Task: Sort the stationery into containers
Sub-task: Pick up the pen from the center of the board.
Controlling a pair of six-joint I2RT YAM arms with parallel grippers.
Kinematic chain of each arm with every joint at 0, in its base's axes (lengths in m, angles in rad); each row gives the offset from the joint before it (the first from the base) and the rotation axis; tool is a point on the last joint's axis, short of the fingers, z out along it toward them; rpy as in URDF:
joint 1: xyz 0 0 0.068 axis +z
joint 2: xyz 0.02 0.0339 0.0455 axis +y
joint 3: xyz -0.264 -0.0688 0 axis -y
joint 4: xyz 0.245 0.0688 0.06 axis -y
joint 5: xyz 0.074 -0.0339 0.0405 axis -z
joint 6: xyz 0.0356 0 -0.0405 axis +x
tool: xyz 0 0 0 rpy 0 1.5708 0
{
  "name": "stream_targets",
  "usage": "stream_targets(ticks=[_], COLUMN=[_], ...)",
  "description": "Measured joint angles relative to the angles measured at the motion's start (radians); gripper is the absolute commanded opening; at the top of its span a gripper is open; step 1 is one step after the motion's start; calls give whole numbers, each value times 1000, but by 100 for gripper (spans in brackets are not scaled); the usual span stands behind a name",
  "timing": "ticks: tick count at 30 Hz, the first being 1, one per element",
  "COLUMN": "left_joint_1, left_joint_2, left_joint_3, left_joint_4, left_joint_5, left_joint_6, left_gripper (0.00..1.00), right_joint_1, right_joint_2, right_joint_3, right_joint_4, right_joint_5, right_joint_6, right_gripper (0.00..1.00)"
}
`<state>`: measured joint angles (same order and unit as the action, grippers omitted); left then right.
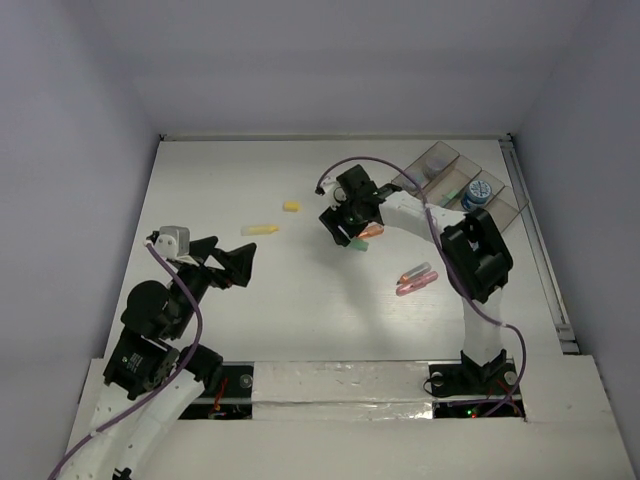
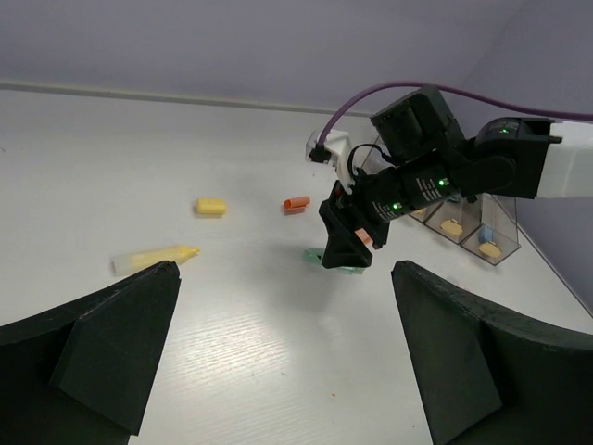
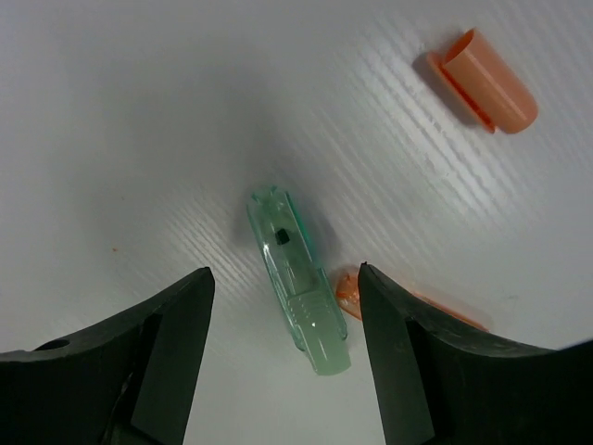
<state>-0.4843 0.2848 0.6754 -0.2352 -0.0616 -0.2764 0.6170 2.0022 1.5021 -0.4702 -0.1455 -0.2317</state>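
From above, the right gripper (image 1: pixel 352 236) covers nearly everything beneath it; only slivers of colour show at its edge. In the left wrist view the green piece (image 2: pixel 315 254) lies mostly under that gripper; the orange stick (image 3: pixel 346 287) shows little but its tip, the rest behind a finger (image 3: pixel 417 371); both those fingers end well above the bottom edge; the containers (image 2: pixel 505 227) are half hidden by the right arm (image 2: pixel 547 171), their contents too small to name — yellow and blue specks; the left gripper (image 2: pixel 285 271) has its fingers (image 2: pixel 111 343) cropped by the bottom edge.

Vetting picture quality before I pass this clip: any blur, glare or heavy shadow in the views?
Top external: even light, soft shadow under right arm. Left wrist: white table evenly lit, no glare. Right wrist: translucent green plastic cap sharp, faintly shadowed.
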Motion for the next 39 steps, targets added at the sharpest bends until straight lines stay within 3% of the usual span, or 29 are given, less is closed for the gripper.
stream_targets(ticks=[6,19,25,26,33,39], left_joint_1=[8,15,15,15,15,15], left_joint_2=[9,9,9,9,9,15], left_joint_3=[0,0,0,0,0,0], left_joint_4=[0,6,6,6,6,10], left_joint_5=[11,30,36,36,41,59], left_joint_6=[3,6,6,6,6,6], left_gripper=[99,99,99,99,99,99], right_joint_1=[0,9,27,29,46,47], right_joint_2=[60,124,142,144,145,115], right_joint_3=[60,114,143,145,149,131], right_joint_4=[-106,-173,-178,-177,-165,-79], right_joint_5=[8,9,27,29,37,34], right_joint_6=[-60,-97,-106,-105,-85,13], right_gripper=[66,59,46,36,8,4])
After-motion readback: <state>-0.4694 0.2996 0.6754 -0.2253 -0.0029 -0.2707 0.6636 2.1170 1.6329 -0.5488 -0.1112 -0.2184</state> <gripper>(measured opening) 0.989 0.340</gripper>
